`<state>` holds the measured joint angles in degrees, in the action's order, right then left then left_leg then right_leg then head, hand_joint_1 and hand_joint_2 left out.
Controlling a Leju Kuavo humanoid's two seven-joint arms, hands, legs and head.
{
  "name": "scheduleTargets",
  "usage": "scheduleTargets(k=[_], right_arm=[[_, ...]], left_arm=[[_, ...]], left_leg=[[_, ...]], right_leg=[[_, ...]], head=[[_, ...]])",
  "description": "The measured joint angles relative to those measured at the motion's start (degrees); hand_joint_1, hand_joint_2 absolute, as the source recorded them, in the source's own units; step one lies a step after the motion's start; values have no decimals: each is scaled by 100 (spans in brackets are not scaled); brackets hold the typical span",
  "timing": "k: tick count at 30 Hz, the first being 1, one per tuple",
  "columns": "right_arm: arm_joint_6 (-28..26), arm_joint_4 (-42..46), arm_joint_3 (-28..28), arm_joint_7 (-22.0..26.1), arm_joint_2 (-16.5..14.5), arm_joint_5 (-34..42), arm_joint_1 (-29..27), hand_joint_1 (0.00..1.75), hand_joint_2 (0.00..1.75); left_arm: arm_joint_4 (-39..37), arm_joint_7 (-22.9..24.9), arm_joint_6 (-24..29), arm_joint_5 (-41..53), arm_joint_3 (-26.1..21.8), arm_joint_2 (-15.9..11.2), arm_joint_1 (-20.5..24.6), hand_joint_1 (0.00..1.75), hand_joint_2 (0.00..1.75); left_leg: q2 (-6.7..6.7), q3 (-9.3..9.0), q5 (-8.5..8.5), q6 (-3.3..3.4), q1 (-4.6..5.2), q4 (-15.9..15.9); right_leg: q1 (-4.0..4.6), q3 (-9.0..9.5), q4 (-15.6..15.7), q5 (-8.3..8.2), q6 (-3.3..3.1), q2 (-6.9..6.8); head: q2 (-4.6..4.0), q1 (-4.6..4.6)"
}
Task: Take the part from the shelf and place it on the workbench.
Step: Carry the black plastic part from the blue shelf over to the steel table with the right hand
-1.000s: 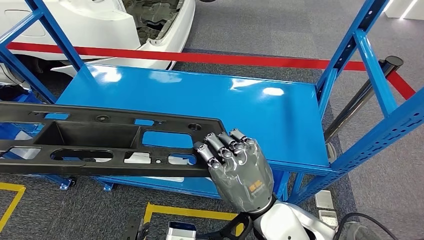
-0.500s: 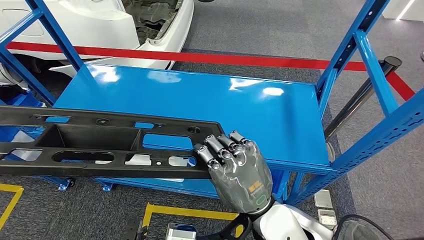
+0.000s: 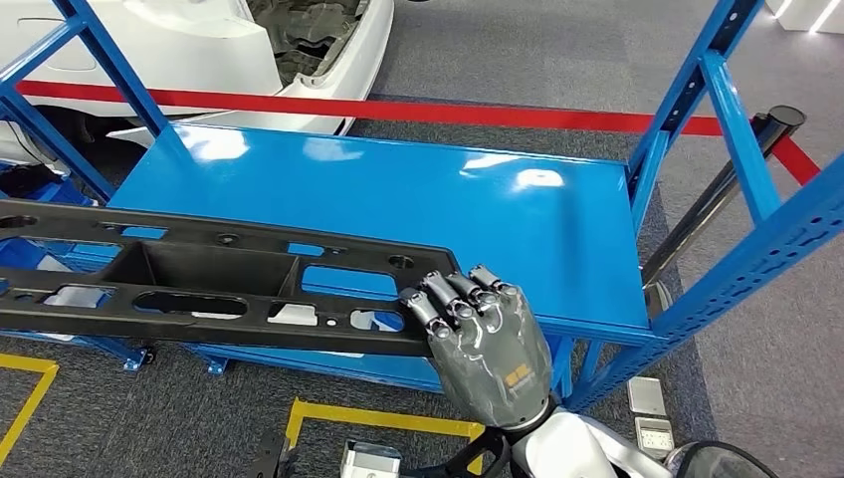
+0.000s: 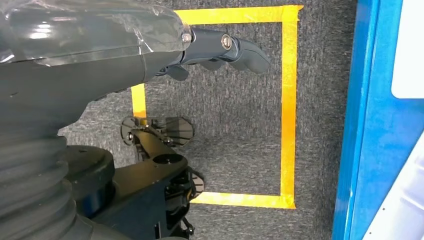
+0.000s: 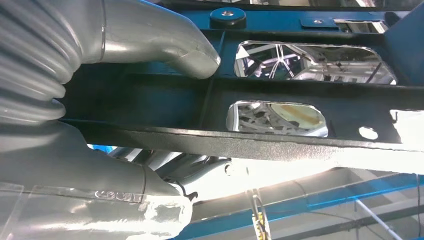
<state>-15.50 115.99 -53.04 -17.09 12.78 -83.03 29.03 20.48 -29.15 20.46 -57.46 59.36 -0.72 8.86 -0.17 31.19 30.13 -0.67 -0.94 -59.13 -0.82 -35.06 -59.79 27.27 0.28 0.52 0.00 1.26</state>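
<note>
Head view, part: one long black plastic part (image 3: 199, 289) with several cut-outs, lying over the front edge of the blue shelf (image 3: 557, 229); its left end is cut off by the frame.
Head view, right hand: one right hand (image 3: 483, 339), fingers curled over the part's right end, gripping it.
Head view, background: one white car body (image 3: 149, 45); one red barrier belt (image 3: 518, 117).
Left wrist view: one left hand (image 4: 150, 50) over grey carpet and yellow floor tape (image 4: 288, 105), one finger extended, holding nothing; its other fingers are hidden.
Right wrist view: thumb (image 5: 165, 47) pressed against the part's underside; the fingers are hidden.

No readable text; the right hand (image 3: 490, 344) bears a blurred orange mark.
</note>
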Motion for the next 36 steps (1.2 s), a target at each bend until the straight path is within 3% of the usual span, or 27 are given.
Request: scheduleTargets(k=[2,4,6,7,8,11,12,15,17,20,21,22,23,25,27,30,32,35,36], right_arm=[[1,0,1,-9,-1,7,3,175,175],[1,-3,1,-21,-2,17,0,175,175],[1,-12,1,-26,-2,25,-7,175,175],[1,-16,1,-26,-2,25,-11,175,175],[1,-19,1,-27,-2,26,-13,175,175],[1,-21,2,-33,-2,36,-14,175,175],[1,-22,4,-35,-2,41,-14,175,175],[-3,-28,9,-36,-1,64,-16,175,175],[-9,-36,14,-30,3,82,-23,175,175],[-15,-48,19,-16,7,96,-32,175,175],[-15,-56,19,-9,8,97,-35,175,175],[-15,-65,19,-1,9,100,-38,175,175],[-15,-74,19,8,9,103,-40,175,175],[-15,-84,19,20,9,110,-38,175,175],[-15,-85,21,29,8,113,-31,175,175],[-15,-88,27,32,7,118,-24,175,175],[-15,-95,27,31,5,132,-22,175,175],[-21,-103,27,25,3,161,-22,175,175],[-23,-110,27,22,3,171,-24,175,175]], left_arm=[[0,1,5,1,0,0,4,0,175],[0,3,9,3,0,0,2,0,175],[0,5,9,4,0,0,-2,0,175],[0,6,9,4,0,0,-2,0,175],[0,7,9,4,0,0,0,0,175],[0,11,11,4,-1,0,20,0,175],[0,13,13,4,-1,0,27,0,175],[0,16,16,4,-3,3,30,0,175],[-1,17,21,1,-3,8,36,0,175],[-1,19,26,-3,-4,14,44,0,175],[-1,19,28,-4,-4,15,43,0,175],[-1,19,30,-6,-4,16,43,0,175],[0,19,32,-9,-4,17,43,0,175],[0,19,35,-15,-4,23,44,0,175],[0,17,36,-17,-4,32,46,0,175],[0,15,36,-16,-4,41,48,0,175],[-1,15,35,-16,-4,42,47,0,175],[-2,15,35,-16,-4,42,47,0,175],[-2,15,35,-17,-4,42,46,0,175]], left_leg=[[0,91,220,-48,-9,-271],[3,372,626,-79,-13,-977],[3,599,853,-88,-12,-1564],[3,564,794,-77,-10,-1545],[3,417,638,-57,-8,-1296],[-3,-169,180,17,14,-154],[-6,-230,132,39,28,17],[4,-158,48,118,40,58],[33,-75,-56,196,17,91],[58,109,-180,261,32,84],[62,173,-213,265,44,68],[65,236,-244,267,54,48],[66,296,-272,266,65,24],[63,386,-308,250,80,-27],[61,431,-350,207,87,-60],[62,455,-442,108,79,-52],[44,508,-304,50,83,-172],[28,767,413,-40,50,-1033],[28,836,579,-67,35,-1367]], right_leg=[[-18,-2,43,-38,-67,-24],[-7,-31,44,-65,-108,-45],[13,-79,31,-91,-130,-55],[19,-99,25,-105,-133,-55],[23,-114,18,-119,-130,-54],[42,-138,1,-165,-83,-51],[47,-148,-3,-189,-54,-53],[43,-180,0,-254,56,-53],[36,-279,-196,-25,114,-52],[21,-569,-1152,716,144,-53],[21,-604,-1427,839,145,-52],[24,-555,-1531,844,138,-52],[29,-407,-1436,753,121,-52],[57,123,-711,499,46,-53],[95,526,-46,424,-12,-52],[114,592,177,384,-47,-49],[73,550,242,282,-104,-66],[48,365,248,129,-176,-89],[47,283,224,85,-177,-93]], head=[[0,-62],[0,-155],[0,-211],[0,-228],[0,-247],[0,-308],[0,-312],[0,-277],[0,-220],[0,-93],[0,-63],[0,-39],[0,-21],[0,10],[0,20],[0,23],[0,13],[0,-109],[0,-148]])
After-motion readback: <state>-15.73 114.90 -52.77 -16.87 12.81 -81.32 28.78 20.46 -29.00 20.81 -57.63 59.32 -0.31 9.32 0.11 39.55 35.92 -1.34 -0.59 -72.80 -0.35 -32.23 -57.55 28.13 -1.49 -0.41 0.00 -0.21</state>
